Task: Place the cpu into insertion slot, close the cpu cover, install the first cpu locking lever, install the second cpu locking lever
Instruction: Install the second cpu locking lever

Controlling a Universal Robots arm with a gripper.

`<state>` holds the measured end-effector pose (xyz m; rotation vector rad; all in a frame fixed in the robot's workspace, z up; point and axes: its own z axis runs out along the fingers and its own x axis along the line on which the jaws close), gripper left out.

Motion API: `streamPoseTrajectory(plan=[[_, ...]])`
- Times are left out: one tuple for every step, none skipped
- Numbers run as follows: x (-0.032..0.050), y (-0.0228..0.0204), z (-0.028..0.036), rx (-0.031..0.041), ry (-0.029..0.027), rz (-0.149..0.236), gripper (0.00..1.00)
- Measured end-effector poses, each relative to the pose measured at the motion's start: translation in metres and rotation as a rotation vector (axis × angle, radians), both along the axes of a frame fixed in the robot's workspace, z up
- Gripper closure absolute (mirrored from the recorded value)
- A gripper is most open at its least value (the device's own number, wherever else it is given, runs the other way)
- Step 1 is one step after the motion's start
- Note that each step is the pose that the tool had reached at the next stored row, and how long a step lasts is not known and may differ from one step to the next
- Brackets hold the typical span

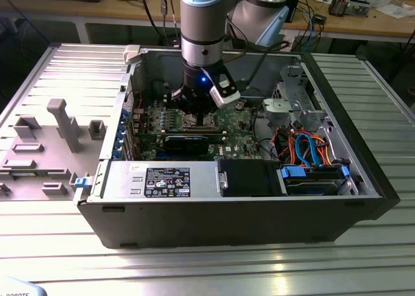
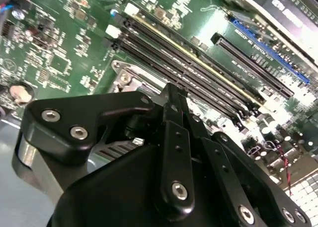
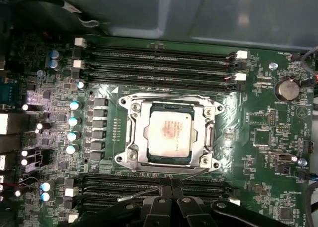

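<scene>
First wrist view has the cpu (image 3: 170, 136) already sitting in the slot (image 3: 130, 155), cover (image 3: 211, 118) down around it. The pincer (image 3: 170, 193) hangs just off one socket edge over the memory slots (image 3: 159, 64), fingers pinched together, holding nothing.

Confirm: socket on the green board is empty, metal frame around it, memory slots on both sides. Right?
Not empty. In the first wrist view the chip already sits in the socket, its pale metal top showing through the opening of the metal frame. The rest holds: the frame surrounds it on the green board, with memory slots on both sides.
</scene>
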<state>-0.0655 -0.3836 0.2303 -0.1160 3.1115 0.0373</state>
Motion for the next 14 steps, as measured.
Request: streamPoseTrajectory(plan=[[-0.0015,-0.0011,-0.0002,0.0029,-0.0001,0.002,0.89],[-0.0026,-0.0024,-0.0003,0.0067,-0.0001,0.003,0.89],[-0.0037,-0.0035,-0.0007,0.0136,0.0,0.004,0.89],[-0.0057,-0.0041,-0.001,0.0201,-0.0001,0.005,0.89],[-0.0076,-0.0046,-0.0012,0.0235,0.0,0.006,0.89],[-0.009,-0.0056,-0.0014,0.0276,0.0,0.006,0.89],[-0.01,-0.0075,-0.0018,0.0334,-0.0001,0.007,0.89],[-0.0106,-0.0094,-0.0021,0.0381,-0.0001,0.007,0.89],[-0.011,-0.0142,-0.0026,0.0494,-0.0001,0.007,0.89],[-0.011,-0.0163,-0.0029,0.0574,-0.0002,0.007,0.89],[-0.0111,-0.0183,-0.0035,0.0702,-0.0003,0.007,0.89],[-0.012,-0.019,-0.0043,0.0855,-0.0002,0.007,0.89],[-0.0144,-0.0194,-0.0052,0.0934,-0.0002,0.007,0.89],[-0.0164,-0.0202,-0.0057,0.0973,-0.0003,0.007,0.89]])
